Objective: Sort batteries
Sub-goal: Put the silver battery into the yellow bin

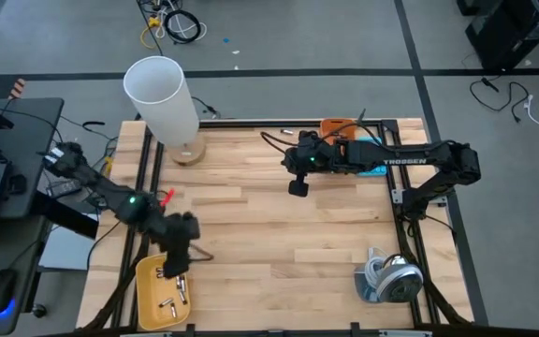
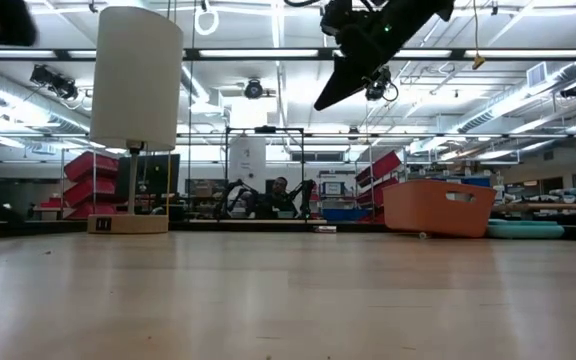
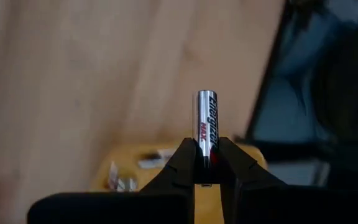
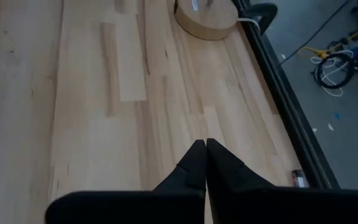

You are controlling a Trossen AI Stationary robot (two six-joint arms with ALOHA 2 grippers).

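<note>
a: fig. 1. which claw is at work, and what is its state?

b: the left gripper [image 3: 206, 163], over the near left part of the table [image 1: 279, 225]. its fingers [image 3: 180, 163] are clenched on one battery [image 3: 206, 121], a silvery cell pinched by its lower end, with the printed upper part standing clear of the tips.

a: how does the cell's long axis run?

b: along the fingers, pointing straight out from the claw, not across the jaws.

a: where does the drop-off lie from that claw?

b: a yellow tray [image 1: 148, 281] sits just beneath and beyond the tips, at the table's near left corner. the wrist view shows its rim [image 3: 129, 152] behind the fingers, with a few loose cells [image 3: 120, 180] lying in it; the high view shows them too [image 1: 171, 301]. which compartment, if any, is under the claw cannot be told.

a: so the coming move turns on what?

b: probably on the cell going down end first into the tray. held by one end, it may topple or roll when let go.

a: and the other arm?

b: the right gripper [image 4: 202, 155] waits aloft over the far middle of the table, jaws pressed together on nothing. the left arm is far nearer the tray.
</note>
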